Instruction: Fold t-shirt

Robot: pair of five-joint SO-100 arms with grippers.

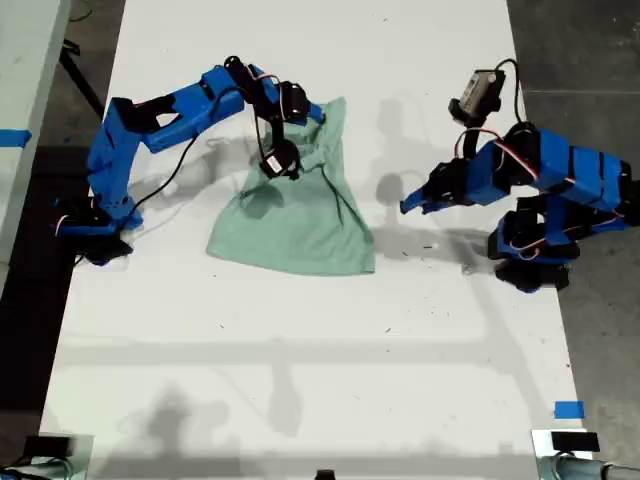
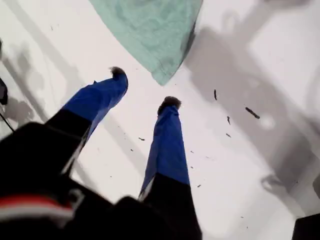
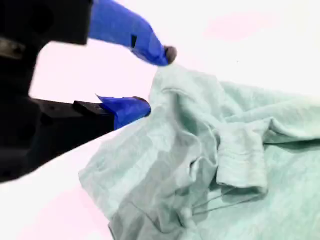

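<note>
In the exterior view, my second gripper point(image 1: 283, 150) is at the left part of the white table point(image 1: 300, 380), on the arm that reaches in from the view's left. It hangs over the upper part of the t-shirt point(image 1: 300, 225). In the second wrist view its jaws stand open, with the fingertips point(image 3: 141, 106) at the edge of the bunched cloth point(image 3: 210, 165); I cannot tell if they touch it, and they hold nothing.

The t-shirt lies near the middle of the table, a little toward the exterior view's left. It is crumpled, narrow at the far end and wider at the near end, with many folds and one sleeve or hem turned up.

To the exterior view's right, my first gripper point(image 1: 412, 205) is just beside the shirt, apart from it. In the first wrist view its jaws point(image 2: 145, 90) are open wide over the bare table, and a corner of the shirt point(image 2: 150, 30) lies just ahead of the fingertips point(image 2: 169, 103).
</note>
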